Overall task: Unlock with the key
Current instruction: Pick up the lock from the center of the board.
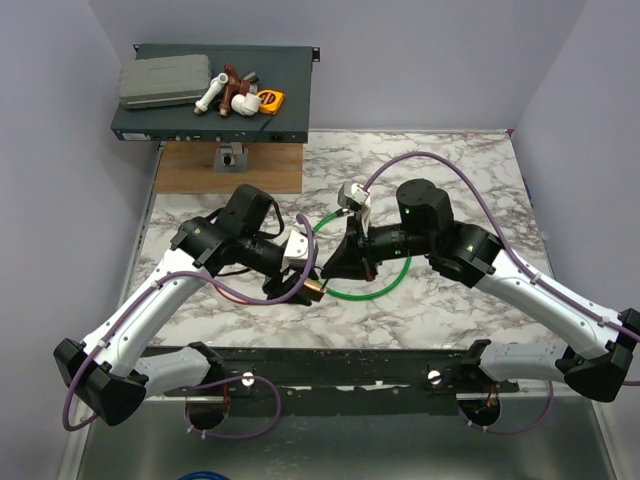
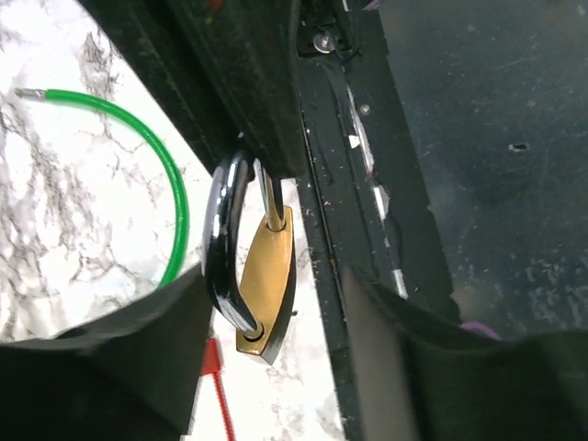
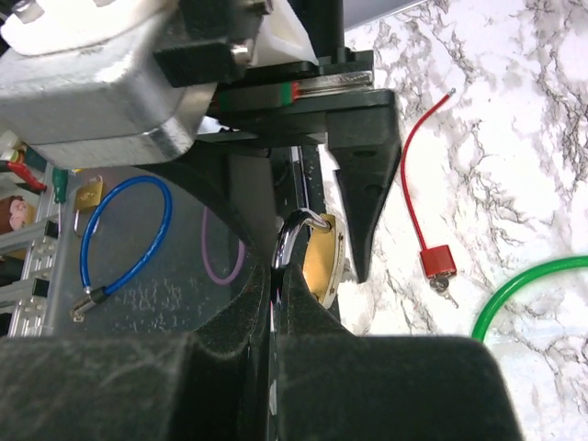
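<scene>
A brass padlock [image 1: 315,288] hangs in mid-air over the marble table's near edge. My right gripper [image 3: 287,276] is shut on its silver shackle [image 3: 292,231]. In the left wrist view the padlock [image 2: 266,276] sits edge-on between my left gripper's [image 2: 276,308] two fingers [image 2: 138,358]. That gripper is open: its left finger is next to the shackle and its right finger stands apart. A tiny silvery stub [image 3: 346,266] sticks out of the padlock's base; I cannot tell whether it is the key.
A green cable loop [image 1: 378,292] lies under both grippers. A red cable lock [image 3: 437,262] with small keys lies to one side of it on the marble. A blue cable loop [image 3: 129,239] rests in the dark tray below the table edge. A shelf [image 1: 290,95] of parts stands at the back left.
</scene>
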Controlling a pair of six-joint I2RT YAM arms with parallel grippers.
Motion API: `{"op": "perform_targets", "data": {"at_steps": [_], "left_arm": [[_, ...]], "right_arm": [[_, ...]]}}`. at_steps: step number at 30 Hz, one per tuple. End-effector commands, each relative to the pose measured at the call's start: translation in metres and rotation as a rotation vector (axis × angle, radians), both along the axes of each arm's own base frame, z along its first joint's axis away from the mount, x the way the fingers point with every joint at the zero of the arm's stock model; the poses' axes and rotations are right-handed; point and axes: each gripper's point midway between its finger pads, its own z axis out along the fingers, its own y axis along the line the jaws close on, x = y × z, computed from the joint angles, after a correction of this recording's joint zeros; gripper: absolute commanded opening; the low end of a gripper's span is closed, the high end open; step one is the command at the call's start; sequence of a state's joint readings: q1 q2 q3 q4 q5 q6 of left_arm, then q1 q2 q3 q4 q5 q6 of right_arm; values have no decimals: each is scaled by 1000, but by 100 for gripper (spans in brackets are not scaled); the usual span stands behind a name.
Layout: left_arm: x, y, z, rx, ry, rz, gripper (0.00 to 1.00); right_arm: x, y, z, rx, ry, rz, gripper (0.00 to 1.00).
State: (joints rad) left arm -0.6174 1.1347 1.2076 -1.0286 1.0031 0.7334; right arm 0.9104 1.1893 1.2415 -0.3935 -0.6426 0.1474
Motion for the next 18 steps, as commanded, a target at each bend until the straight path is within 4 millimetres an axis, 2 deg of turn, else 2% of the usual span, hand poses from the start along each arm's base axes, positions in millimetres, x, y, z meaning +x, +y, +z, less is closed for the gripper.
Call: {"op": "perform_targets", "data": {"at_steps": [1,4,8,9,15,18], "left_arm": [[0,-5,7,-25,15,-4,44],[1,-7,9,-32,22,5,20],[-3,-9,15,-47,41,3,2],[-4,-10,17,-48,48,3,0],[-12,-9,31,-63,87,22,0],[-15,-12,53,-100,136,54,0]], "right_arm": [[-8,7,32,76,-62,67,1],[-8,8,37,81,-75,71,1],[-8,9,46,92,-91,74,1],[-8,9,48,97,-97,75,1],[-3,9,66,139,-139,40,2],[2,4,80,168,-178,-13,16]]}}
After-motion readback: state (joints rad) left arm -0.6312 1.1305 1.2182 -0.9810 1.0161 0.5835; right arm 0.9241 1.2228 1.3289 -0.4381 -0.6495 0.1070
